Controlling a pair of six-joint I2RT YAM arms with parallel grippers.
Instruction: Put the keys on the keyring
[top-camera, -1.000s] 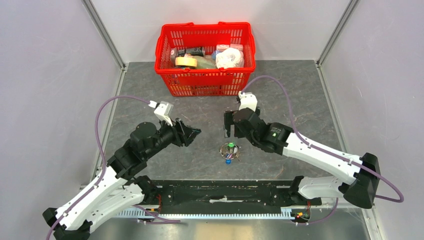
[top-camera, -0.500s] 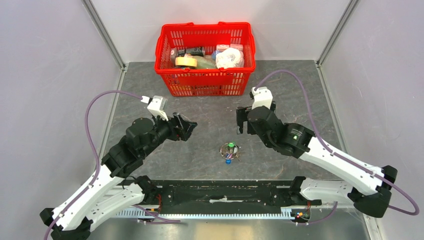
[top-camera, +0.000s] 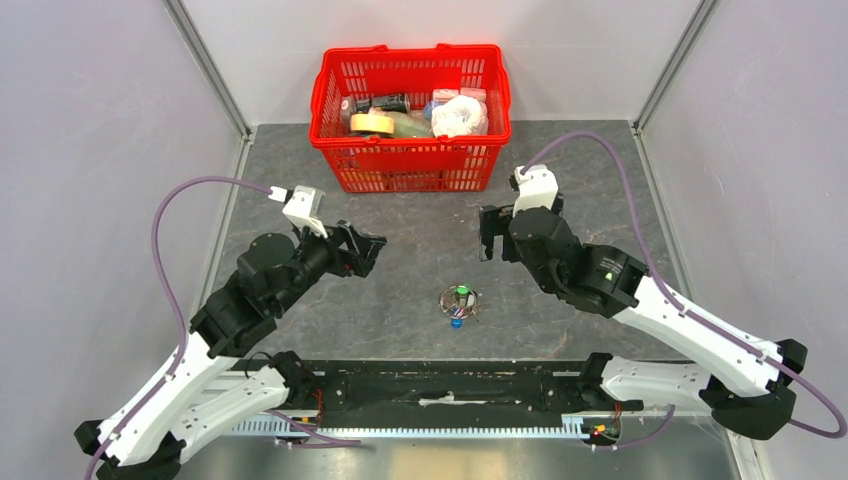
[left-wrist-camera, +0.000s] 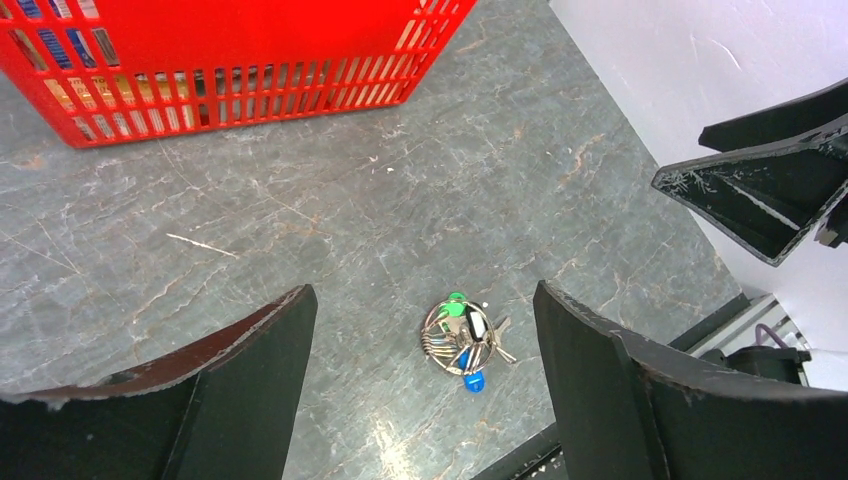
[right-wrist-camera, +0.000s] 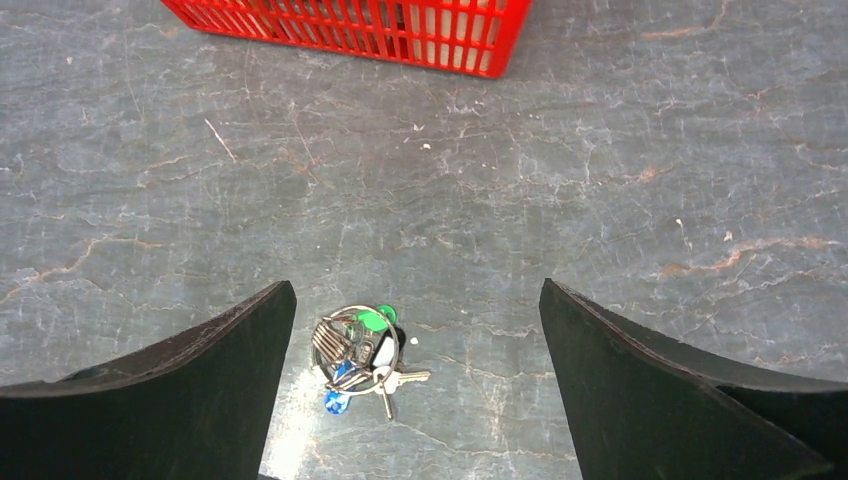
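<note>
Thin round silvery wire keyring (top-camera: 459, 303), with green-headed and blue-headed metal keys (top-camera: 461, 293) bunched on it, lies at lower centre of the overhead view — between the arms; right gripper (top-camera: 495, 238) nearer, left gripper (top-camera: 368, 250) farther — both spread wide, empty.

Red basket (top-camera: 415, 165), grey veined table (top-camera: 400, 290), blue key (right-wrist-camera: 336, 401), green key (right-wrist-camera: 375, 319).

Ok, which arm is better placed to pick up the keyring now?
Right, probably: the right pincer hangs nearer the keyring than the left pincer; both are open and empty.
</note>
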